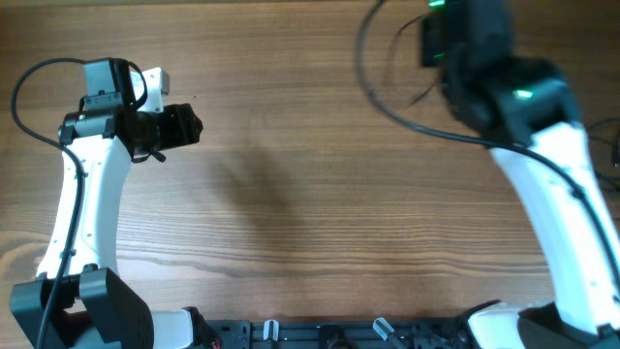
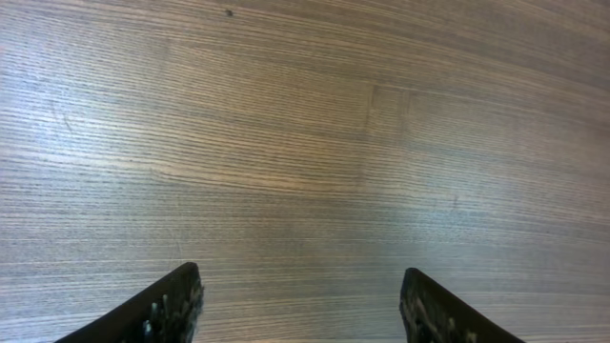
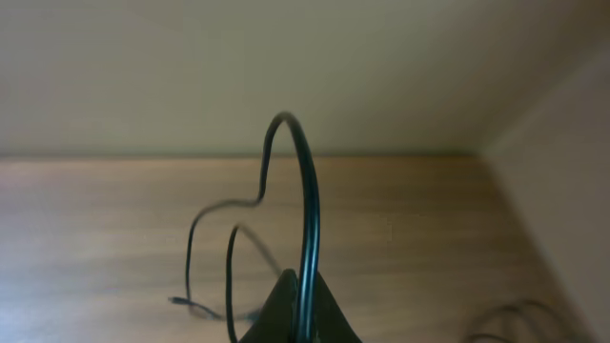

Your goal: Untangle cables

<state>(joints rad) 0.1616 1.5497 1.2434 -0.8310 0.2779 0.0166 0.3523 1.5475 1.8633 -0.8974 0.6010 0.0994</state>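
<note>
My right gripper is shut on a thin black cable and holds it up off the table. That cable arcs above the jaws, then drops left to a small plug end hanging above the wood. A second thin cord loops beside it. In the overhead view the right gripper is at the top edge, right of centre, mostly hidden under its own arm, with a short piece of cord showing to its left. My left gripper is open and empty over bare wood, far from the cables.
The right arm's thicker black cable loops over the table's far right. More thin cord loops lie at the right edge and, blurred, in the right wrist view. A pale wall stands behind the wooden table.
</note>
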